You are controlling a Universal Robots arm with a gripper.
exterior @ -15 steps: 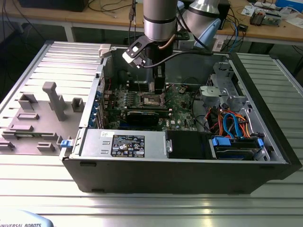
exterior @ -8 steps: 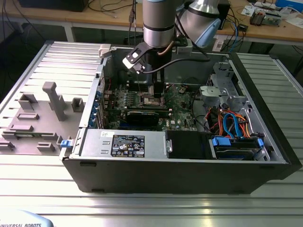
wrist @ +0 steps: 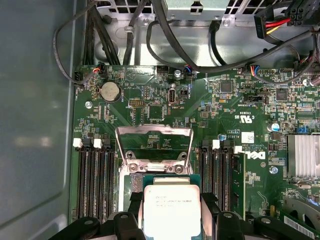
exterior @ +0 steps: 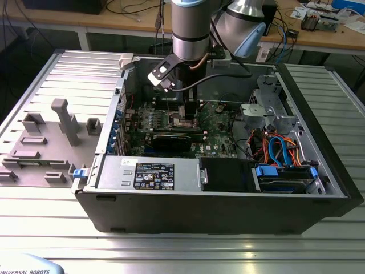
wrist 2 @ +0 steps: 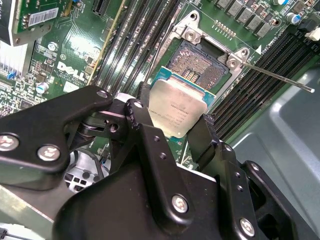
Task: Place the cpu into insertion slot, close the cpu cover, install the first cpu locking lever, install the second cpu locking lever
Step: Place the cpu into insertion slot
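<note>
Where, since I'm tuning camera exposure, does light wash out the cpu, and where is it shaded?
In the first wrist view the cpu is washed near white on top, its print faint; in the second wrist view it reads an even dull silver in the pincer; in the exterior view the circuit board under the arm sits dim, while the ribbed table glares.

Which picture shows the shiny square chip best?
The second wrist view: the cpu shows nearly whole, held in the gripper by the open slot. The first wrist view shows its face too, one edge behind the gripper. In the exterior view it is too small to make out.
</note>
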